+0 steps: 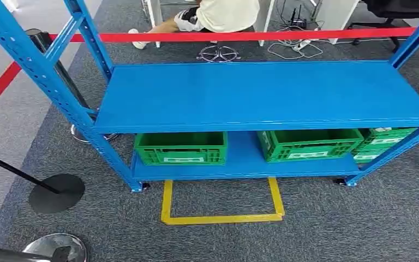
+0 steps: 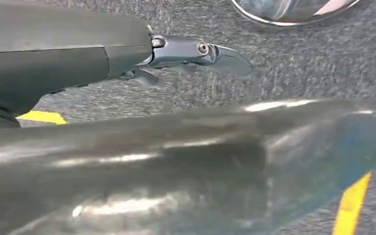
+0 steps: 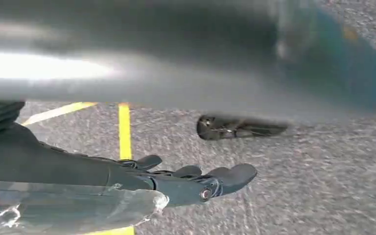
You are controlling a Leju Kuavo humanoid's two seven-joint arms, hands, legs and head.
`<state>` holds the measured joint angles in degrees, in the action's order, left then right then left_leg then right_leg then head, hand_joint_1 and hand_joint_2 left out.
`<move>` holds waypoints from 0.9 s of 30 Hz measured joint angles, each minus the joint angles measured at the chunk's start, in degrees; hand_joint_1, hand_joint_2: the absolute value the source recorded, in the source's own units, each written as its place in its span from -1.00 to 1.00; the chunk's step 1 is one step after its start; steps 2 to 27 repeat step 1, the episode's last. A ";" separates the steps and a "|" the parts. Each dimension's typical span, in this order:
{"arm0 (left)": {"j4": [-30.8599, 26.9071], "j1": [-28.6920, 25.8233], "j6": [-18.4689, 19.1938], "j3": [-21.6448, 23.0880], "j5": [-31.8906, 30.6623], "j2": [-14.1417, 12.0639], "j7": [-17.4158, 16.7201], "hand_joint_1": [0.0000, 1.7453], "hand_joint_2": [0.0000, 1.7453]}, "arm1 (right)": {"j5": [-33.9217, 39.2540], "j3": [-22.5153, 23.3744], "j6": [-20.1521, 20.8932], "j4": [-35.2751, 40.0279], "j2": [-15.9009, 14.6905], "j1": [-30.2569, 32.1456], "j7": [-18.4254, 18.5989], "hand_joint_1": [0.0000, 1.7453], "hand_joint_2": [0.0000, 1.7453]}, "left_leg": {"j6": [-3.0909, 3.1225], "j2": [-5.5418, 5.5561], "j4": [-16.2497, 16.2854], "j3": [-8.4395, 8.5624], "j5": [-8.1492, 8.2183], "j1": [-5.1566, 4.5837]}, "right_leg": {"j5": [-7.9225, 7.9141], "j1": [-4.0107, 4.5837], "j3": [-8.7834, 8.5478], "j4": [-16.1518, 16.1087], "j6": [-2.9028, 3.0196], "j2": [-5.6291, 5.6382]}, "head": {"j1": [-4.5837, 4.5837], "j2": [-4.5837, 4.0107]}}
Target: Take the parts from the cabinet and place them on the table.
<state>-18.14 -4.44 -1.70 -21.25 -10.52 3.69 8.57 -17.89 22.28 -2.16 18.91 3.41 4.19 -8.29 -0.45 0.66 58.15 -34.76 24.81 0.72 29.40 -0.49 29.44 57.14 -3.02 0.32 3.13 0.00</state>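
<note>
A blue metal rack (image 1: 262,95) stands in front of me in the head view, its upper shelf bare. On its lower shelf sit two green crates: one at the left (image 1: 181,147) and one right of the middle (image 1: 308,143); more are stacked beyond the shelf at the right (image 1: 384,143), partly behind the rack's post. What the crates contain is hidden by the upper shelf. My left hand (image 2: 196,51) hangs over the grey carpet with its fingers stretched out and nothing in them. My right hand (image 3: 200,181) also hangs above the carpet, fingers extended and holding nothing.
A yellow tape square (image 1: 221,210) marks the carpet just before the rack. Red barrier tape (image 1: 240,36) runs behind it and down the left side, with stanchion bases (image 1: 57,192) at the left. A person (image 1: 213,13) sits beyond the tape.
</note>
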 joint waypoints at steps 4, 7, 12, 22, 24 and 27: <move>-0.15 -0.27 0.07 1.15 0.62 -0.18 -0.44 -1.00 -1.00 | 1.04 -1.15 0.07 0.13 -0.18 0.24 0.49 -1.00 -1.00 | 0.00 0.00 0.00 0.00 0.00 0.00 | 0.00 0.00 0.00 0.00 0.00 0.00 | 0.00 0.00; -0.15 -0.27 0.07 1.15 0.62 -0.18 -0.44 -1.00 -1.00 | 1.04 -1.15 0.07 0.13 -0.18 0.24 0.49 -1.00 -1.00 | 0.00 0.00 0.00 0.00 0.00 0.00 | 0.00 0.00 0.00 0.00 0.00 0.00 | 0.00 0.00; -0.15 -0.27 0.07 1.15 0.62 -0.18 -0.44 -1.00 -1.00 | 1.04 -1.15 0.07 0.13 -0.18 0.24 0.49 -1.00 -1.00 | 0.00 0.00 0.00 0.00 0.00 0.00 | 0.00 0.00 0.00 0.00 0.00 0.00 | 0.00 0.00; -0.15 -0.27 0.07 1.15 0.62 -0.18 -0.44 -1.00 -1.00 | 1.04 -1.15 0.07 0.13 -0.18 0.24 0.49 -1.00 -1.00 | 0.00 0.00 0.00 0.00 0.00 0.00 | 0.00 0.00 0.00 0.00 0.00 0.00 | 0.00 0.00; -0.15 -0.27 0.07 1.15 0.62 -0.18 -0.44 -1.00 -1.00 | 1.04 -1.15 0.07 0.13 -0.18 0.24 0.49 -1.00 -1.00 | 0.00 0.00 0.00 0.00 0.00 0.00 | 0.00 0.00 0.00 0.00 0.00 0.00 | 0.00 0.00; -0.15 -0.27 0.07 1.15 0.62 -0.18 -0.44 -1.00 -1.00 | 1.04 -1.15 0.07 0.13 -0.18 0.24 0.49 -1.00 -1.00 | 0.00 0.00 0.00 0.00 0.00 0.00 | 0.00 0.00 0.00 0.00 0.00 0.00 | 0.00 0.00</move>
